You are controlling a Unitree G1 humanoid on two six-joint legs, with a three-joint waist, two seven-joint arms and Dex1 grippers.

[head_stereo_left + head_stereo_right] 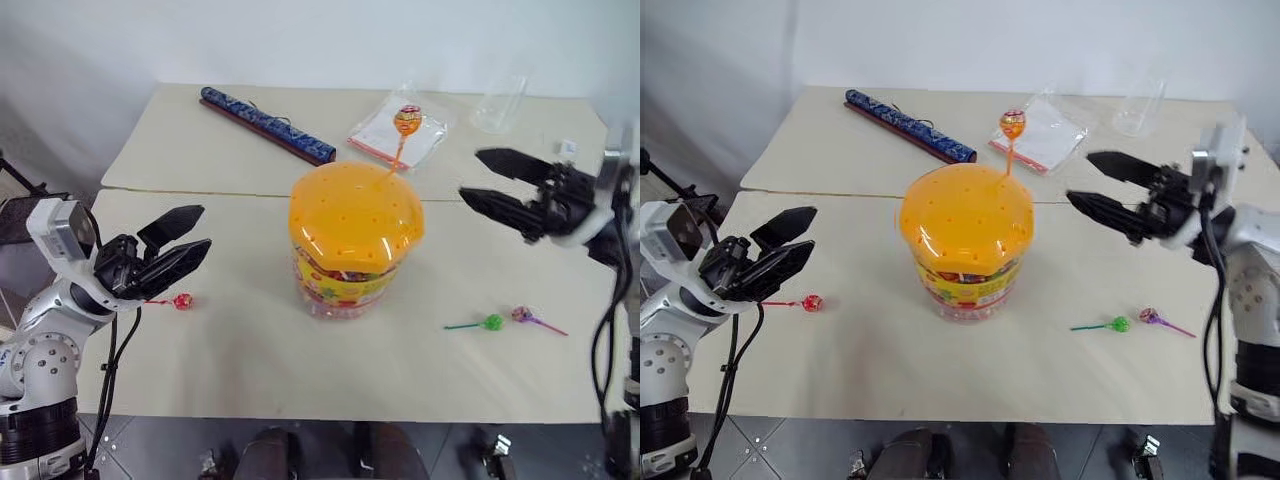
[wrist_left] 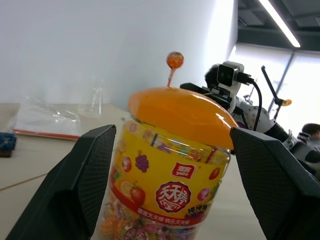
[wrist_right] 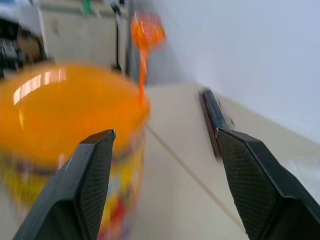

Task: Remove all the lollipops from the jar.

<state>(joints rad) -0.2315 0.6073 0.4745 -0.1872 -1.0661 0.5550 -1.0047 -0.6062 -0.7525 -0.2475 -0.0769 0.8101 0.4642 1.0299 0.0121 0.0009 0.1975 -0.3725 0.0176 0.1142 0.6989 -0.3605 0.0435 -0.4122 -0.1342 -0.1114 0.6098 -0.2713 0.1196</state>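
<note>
The jar stands mid-table, a clear tub with a yellow-red label and an orange domed lid. One orange lollipop sticks upright out of the lid's far right side. A red lollipop lies on the table at the left. A green lollipop and a purple lollipop lie at the right. My left gripper hovers open left of the jar, above the red one. My right gripper is open, right of the jar, pointing at the orange lollipop and apart from it.
A long dark blue box lies at the back left. A clear plastic bag sits behind the jar, and a clear plastic cup stands at the back right. A seam runs across the table.
</note>
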